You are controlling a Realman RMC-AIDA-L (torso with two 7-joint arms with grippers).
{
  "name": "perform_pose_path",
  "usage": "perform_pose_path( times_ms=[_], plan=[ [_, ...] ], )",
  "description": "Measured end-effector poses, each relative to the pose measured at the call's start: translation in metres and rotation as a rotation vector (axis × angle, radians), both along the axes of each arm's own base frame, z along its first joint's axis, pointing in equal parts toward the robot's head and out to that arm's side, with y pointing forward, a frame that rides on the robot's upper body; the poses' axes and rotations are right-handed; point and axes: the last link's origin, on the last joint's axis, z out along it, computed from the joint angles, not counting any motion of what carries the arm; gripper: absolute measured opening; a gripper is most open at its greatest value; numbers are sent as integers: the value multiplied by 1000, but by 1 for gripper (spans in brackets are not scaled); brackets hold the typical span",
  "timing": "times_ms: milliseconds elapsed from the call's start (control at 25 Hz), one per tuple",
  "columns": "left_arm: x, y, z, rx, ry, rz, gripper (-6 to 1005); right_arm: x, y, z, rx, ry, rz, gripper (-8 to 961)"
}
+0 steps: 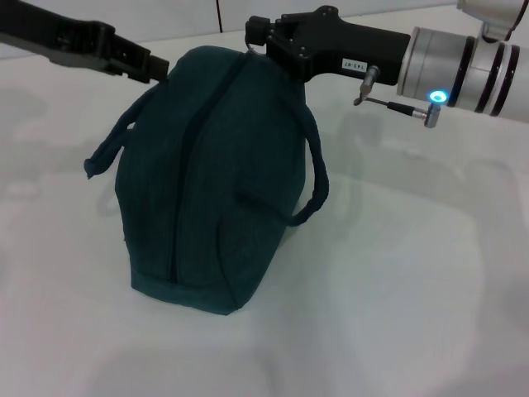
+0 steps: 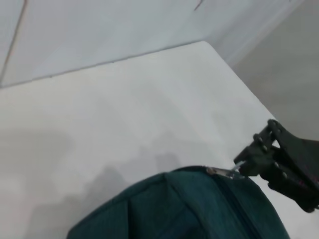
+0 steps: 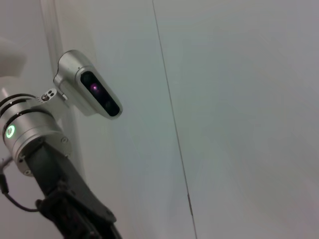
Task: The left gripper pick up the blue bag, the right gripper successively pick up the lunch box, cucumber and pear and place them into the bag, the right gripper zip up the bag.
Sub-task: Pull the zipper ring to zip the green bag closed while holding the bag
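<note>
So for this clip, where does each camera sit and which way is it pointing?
Head: above, looking down at the blue bag on the white table; left claw and right claw at its far end.
Left wrist: looks over the bag's top at the right claw on the zipper pull.
Right wrist: faces a wall; shows the left arm.
Head and left wrist share bag and right claw.

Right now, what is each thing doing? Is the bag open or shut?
blue bag: upright on the table, zipper shut along the top.
right gripper: at the bag's far end, shut on the zipper ring pull.
left gripper: against the bag's far top corner.
</note>
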Motion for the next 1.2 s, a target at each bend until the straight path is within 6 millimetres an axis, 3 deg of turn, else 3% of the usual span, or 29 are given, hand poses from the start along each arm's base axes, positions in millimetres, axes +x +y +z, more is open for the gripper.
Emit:
perform_pose_path(
  times_ms=[440,880,1080,1200],
  plan=[
    [7,0,-18,-55,31,-34,435,1,0,0,2,-2,-4,50],
    [0,3,-28,-33,86,-6,682,1,0,0,2,-2,-2,56],
    [-6,2,-33,-28,112,9,852,1,0,1,6,6,-6,59],
    [-10,2,-32,-20,116,7,780,2,2,7,21,27,-11,60]
  ],
)
